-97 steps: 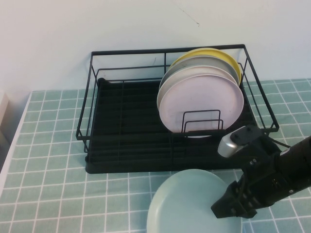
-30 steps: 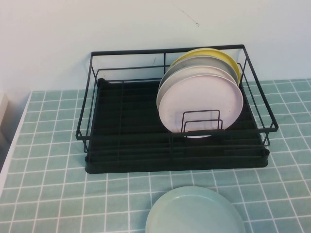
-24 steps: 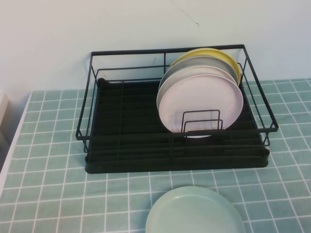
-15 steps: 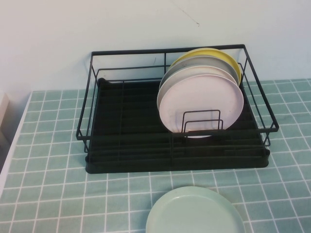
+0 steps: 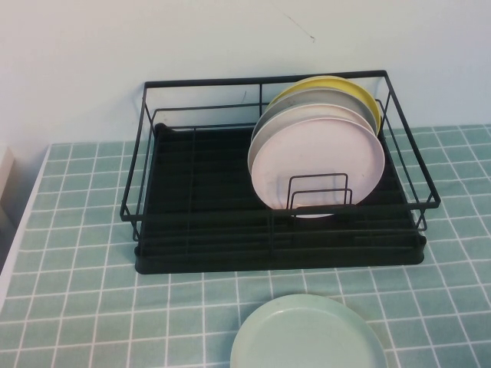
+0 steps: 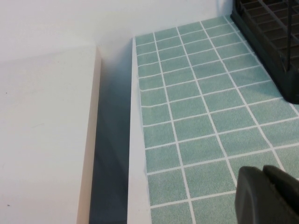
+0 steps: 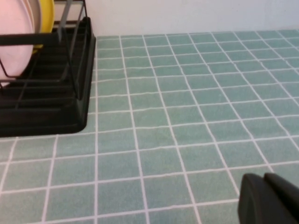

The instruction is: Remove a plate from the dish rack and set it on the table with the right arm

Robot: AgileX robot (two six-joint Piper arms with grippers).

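The pale mint-green plate (image 5: 308, 334) lies flat on the tiled table (image 5: 77, 291), just in front of the black wire dish rack (image 5: 207, 215). Neither arm shows in the high view. My right gripper (image 7: 266, 198) is shut and empty, well above bare tiles to the right of the rack (image 7: 42, 102). My left gripper (image 6: 266, 193) is shut and empty, over tiles near the table's left edge, with a corner of the rack (image 6: 271, 42) ahead.
A pale pink plate (image 5: 318, 165), a grey one behind it and a yellow plate (image 5: 360, 92) at the back stand upright in the rack's right half. A white ledge (image 6: 42, 135) lies beyond the table's left edge. A white wall (image 5: 230, 38) stands behind the rack.
The right arm, over the mint-green plate 3.2 s ago, has left the high view. The plate stays flat on the table. Nothing has moved in the last second.
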